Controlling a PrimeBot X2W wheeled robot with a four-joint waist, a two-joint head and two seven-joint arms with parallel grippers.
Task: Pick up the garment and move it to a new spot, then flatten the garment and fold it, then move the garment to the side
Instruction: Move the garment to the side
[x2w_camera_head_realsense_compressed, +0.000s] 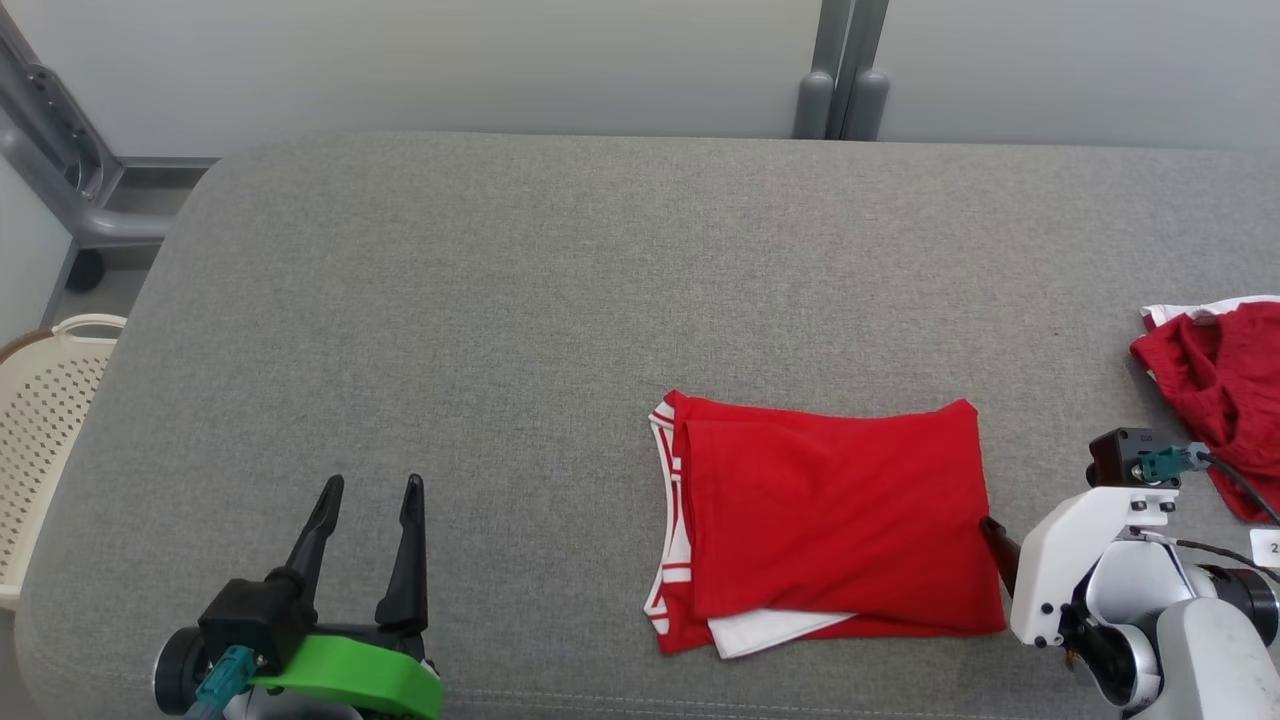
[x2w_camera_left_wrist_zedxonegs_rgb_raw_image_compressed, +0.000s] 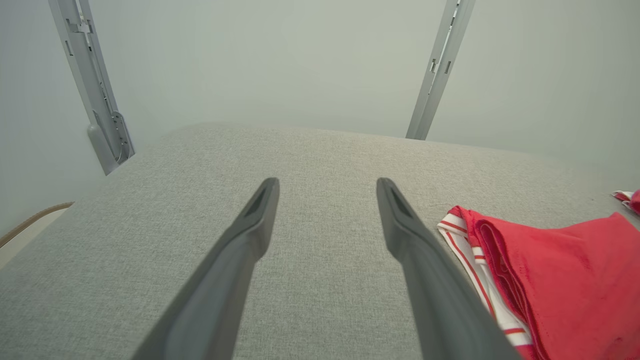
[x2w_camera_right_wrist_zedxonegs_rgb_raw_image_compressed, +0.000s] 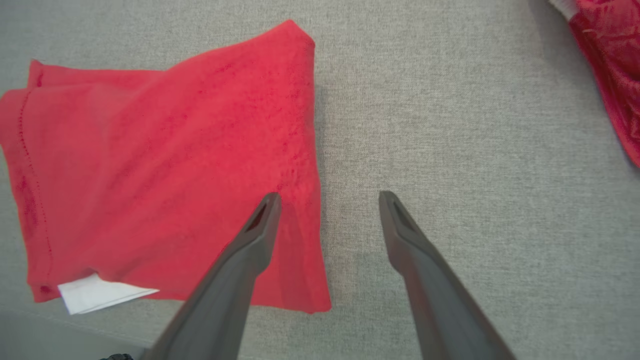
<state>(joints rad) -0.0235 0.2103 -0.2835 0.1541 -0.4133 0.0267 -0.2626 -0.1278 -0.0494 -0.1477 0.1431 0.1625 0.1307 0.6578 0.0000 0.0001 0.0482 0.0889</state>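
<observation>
Bench (x2w_camera_head_realsense_compressed: 450, 300): grey woven fabric top, rounded corners. On it: one folded red garment (x2w_camera_head_realsense_compressed: 840, 510), right of centre, white striped trim along its left edge, white corner protruding at the near edge; one crumpled red cloth (x2w_camera_head_realsense_compressed: 1225, 380), far right, well apart.

The one bit of writing I can make out is on a small white tag (x2w_camera_head_realsense_compressed: 1268, 548) at the far right edge of the head view. It sits just beside the right arm's pale wrist housing (x2w_camera_head_realsense_compressed: 1075, 565), just under a thin dark cable (x2w_camera_head_realsense_compressed: 1205, 547). The tag carries a dark printed figure that reads as "2". The edge of the view cuts the tag off, so I cannot tell whether more characters follow that digit. The white stripes along the left border of the folded red garment (x2w_camera_head_realsense_compressed: 840, 520) are plain bands, not lettering.
</observation>
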